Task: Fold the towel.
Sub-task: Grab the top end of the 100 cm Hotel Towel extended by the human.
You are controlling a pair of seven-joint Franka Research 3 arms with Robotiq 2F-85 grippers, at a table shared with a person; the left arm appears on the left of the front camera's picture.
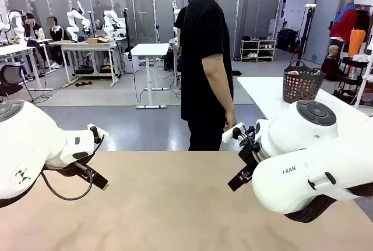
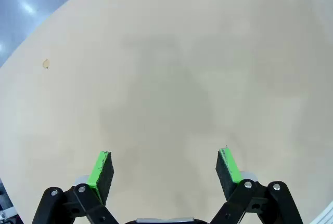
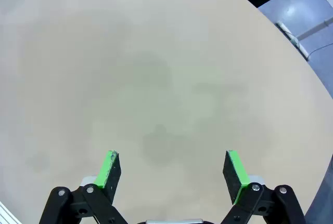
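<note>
Two grippers hang over the bare tan table (image 1: 175,210), both released; the left gripper (image 2: 166,164) has its green pads (image 2: 102,169) spread wide with nothing between them, pointing down at the tabletop; the right gripper (image 3: 174,166) stands the same way, jaws apart and holding nothing. A small brownish speck (image 2: 46,64) lies on the table surface well ahead of the left gripper, near the table's edge. A person in a black T-shirt (image 1: 203,59) stands side-on at the far edge of the table, one hand (image 1: 230,120) hanging low by the hip. Beyond, on a white table (image 1: 262,91) at the right, stands a dark perforated basket (image 1: 303,88); pale pink cloth shows at its rim, seemingly the towel (image 1: 295,71), though too small to be sure.
</note>
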